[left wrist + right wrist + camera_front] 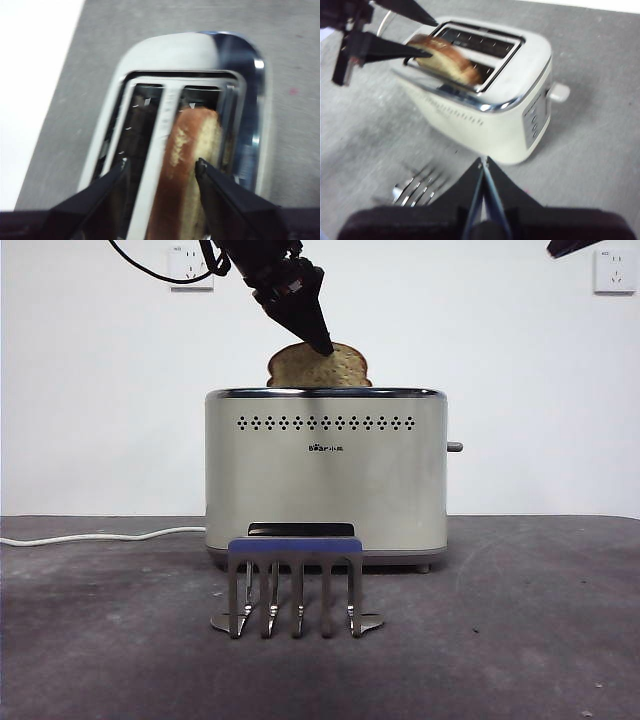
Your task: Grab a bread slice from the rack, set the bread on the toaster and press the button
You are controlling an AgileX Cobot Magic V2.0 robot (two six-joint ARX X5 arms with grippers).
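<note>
The slice of bread (pixel 345 368) stands in a slot of the cream toaster (pixel 325 490), its domed top above the chrome rim. My left gripper (pixel 318 335) hangs just above it, coming down from the upper left. In the left wrist view the left gripper (pixel 161 165) is open, with the bread (pixel 195 145) between the jaws, against one and apart from the other. The grey button (pixel 455 447) sticks out of the toaster's right end. The rack (pixel 295 545) stands bare in front. My right gripper (pixel 483 160) is shut and empty, high up off to the right of the toaster.
A white cord (pixel 100 536) runs left from the toaster along the table's back edge. Two wall sockets (pixel 190 265) are on the white wall behind. The right arm shows only as a black tip (pixel 575 246) at the top right corner.
</note>
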